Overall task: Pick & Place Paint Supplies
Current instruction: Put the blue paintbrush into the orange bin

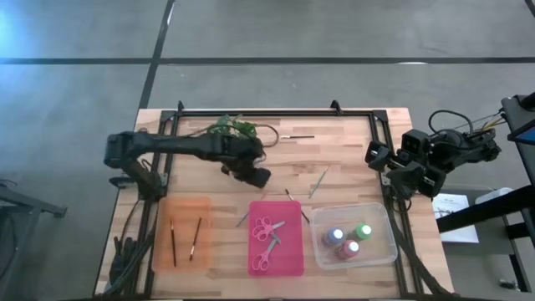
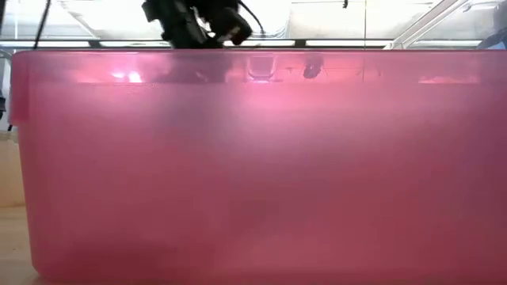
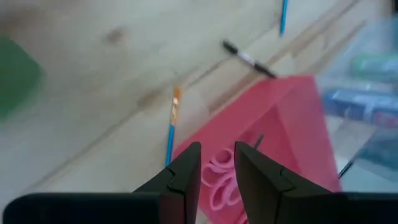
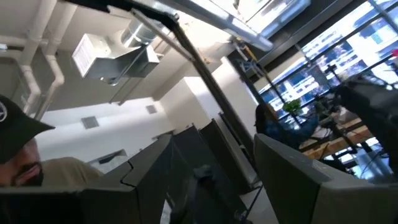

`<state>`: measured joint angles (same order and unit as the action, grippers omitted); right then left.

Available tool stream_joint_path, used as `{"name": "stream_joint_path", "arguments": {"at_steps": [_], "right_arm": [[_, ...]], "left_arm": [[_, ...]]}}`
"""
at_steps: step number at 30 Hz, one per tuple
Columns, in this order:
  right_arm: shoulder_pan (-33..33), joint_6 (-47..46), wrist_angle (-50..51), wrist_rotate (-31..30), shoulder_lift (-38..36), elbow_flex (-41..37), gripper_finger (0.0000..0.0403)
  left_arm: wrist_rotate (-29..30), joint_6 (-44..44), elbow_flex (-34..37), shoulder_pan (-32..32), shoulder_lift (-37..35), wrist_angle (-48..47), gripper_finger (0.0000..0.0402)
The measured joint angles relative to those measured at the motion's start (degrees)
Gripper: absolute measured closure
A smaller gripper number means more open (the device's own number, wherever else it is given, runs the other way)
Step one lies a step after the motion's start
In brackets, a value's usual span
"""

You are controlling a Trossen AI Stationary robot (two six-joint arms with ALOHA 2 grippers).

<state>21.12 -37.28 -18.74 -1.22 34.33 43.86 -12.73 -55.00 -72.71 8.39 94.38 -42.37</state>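
No readable text, labels or numbers anywhere.

The paint bottles (image 1: 347,238) in the clear bin near the table's (image 1: 351,142) front right corner carry labels, but the print on them is too small and blurred to make out; a white sheet of paper (image 1: 454,219) off the table's right edge shows only faint, illegible marks.
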Motion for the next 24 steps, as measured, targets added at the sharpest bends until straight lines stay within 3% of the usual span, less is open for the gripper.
{"name": "stream_joint_path", "arguments": {"at_steps": [12, 24], "right_arm": [[-0.02, -2.81, -0.52, -3.34, -0.19, 0.0, 0.0184], [-0.02, -2.22, -1.16, -3.3, -0.2, 0.0, 0.0184]], "left_arm": [[-2.5, -0.9, -9.03, -0.85, 17.76, -3.63, 0.0298], [-4.32, -1.79, -9.44, -1.18, 22.84, -4.85, 0.0298]]}}
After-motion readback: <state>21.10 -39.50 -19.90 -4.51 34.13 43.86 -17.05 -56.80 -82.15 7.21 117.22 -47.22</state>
